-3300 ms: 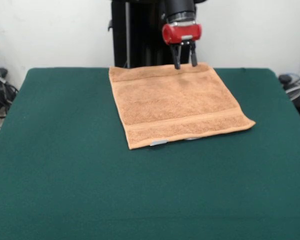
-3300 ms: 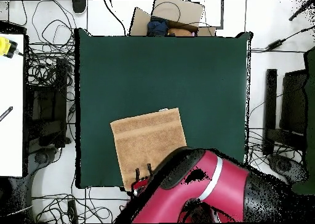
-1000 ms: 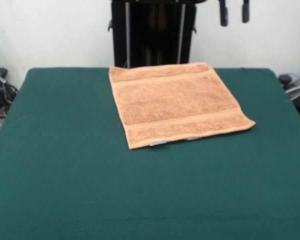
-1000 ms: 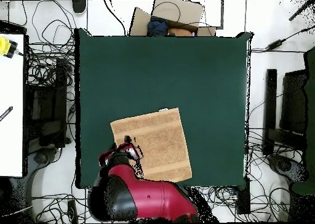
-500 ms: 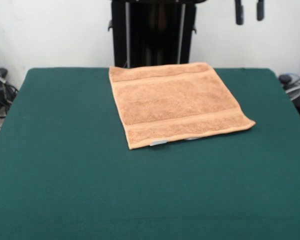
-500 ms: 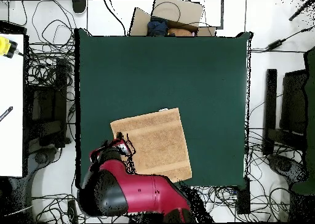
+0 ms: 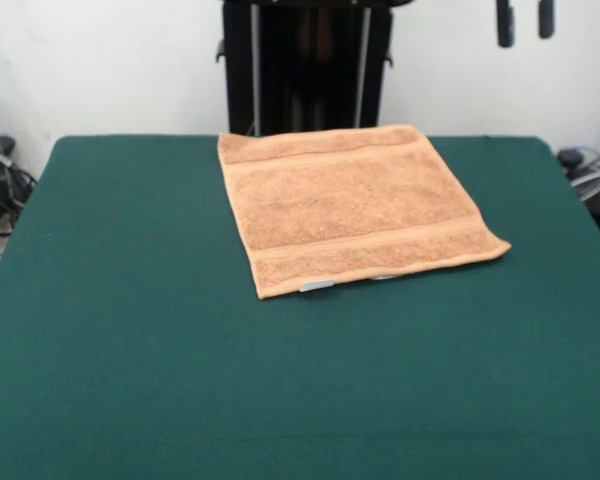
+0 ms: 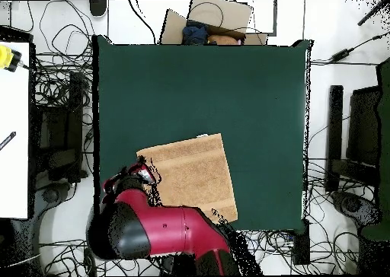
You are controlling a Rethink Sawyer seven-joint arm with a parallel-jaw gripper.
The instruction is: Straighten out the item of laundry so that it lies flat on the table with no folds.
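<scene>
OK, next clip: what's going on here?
A Sawyer arm is working on an orange-tan towel on a green table. Right now nothing is touching the towel: it lies spread out and looks flat, with no visible folds, near the table's robot-side edge. The gripper is raised well clear, off to one side, with only its tips showing at the front view's top edge.

The pincer [image 7: 525, 22] has lifted off the towel's [image 7: 352, 205] far edge — apparently drawn aside.

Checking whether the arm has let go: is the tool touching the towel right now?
No. In the front view the tool hangs high at the top edge, well clear of the towel lying on the table.
</scene>
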